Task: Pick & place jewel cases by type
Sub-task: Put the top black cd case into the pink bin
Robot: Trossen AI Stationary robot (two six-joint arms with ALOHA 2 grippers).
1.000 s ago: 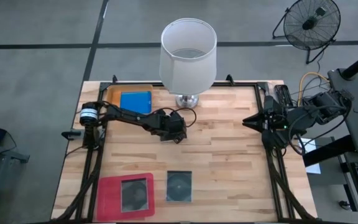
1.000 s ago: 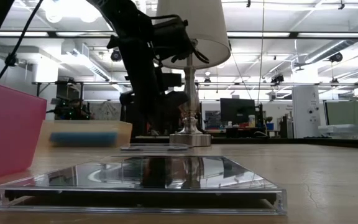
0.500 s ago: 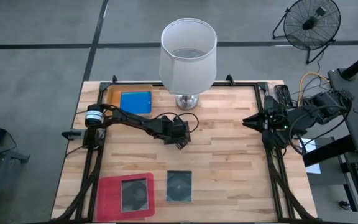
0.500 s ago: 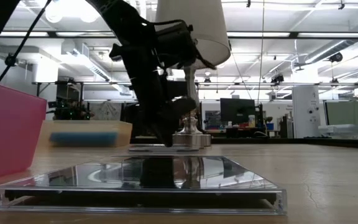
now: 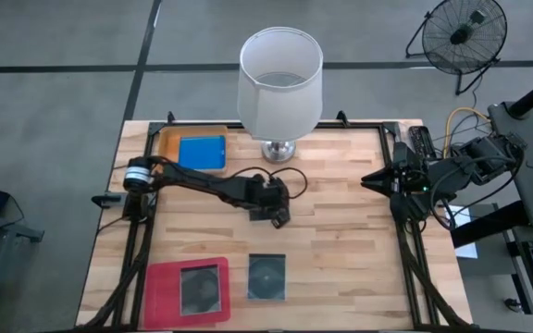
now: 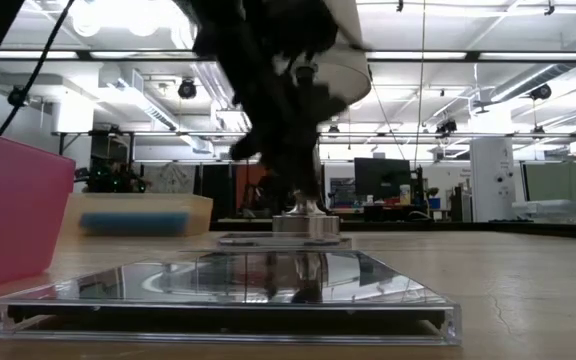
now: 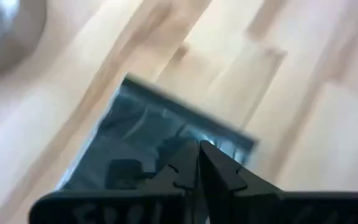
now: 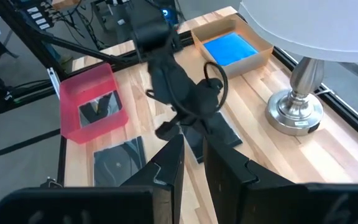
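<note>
Nearest, at 6 o'clock: a dark see-through square case (image 5: 266,276) flat on the wooden table (image 5: 340,231), beside a pink tray (image 5: 160,282). Mid-table: left gripper (image 5: 277,214), fingers pressed shut, over another dark case (image 7: 160,143). At 3 o'clock: right gripper (image 5: 368,181), fingers narrow, holding nothing.

Blue case (image 5: 202,152) flat in orange tray; dark cases: in pink tray (image 5: 200,288), beside it (image 5: 266,276).

white-shaded lamp (image 5: 279,81) at the table's (image 5: 340,231) far edge; fan (image 5: 458,32) on the floor beyond.
</note>
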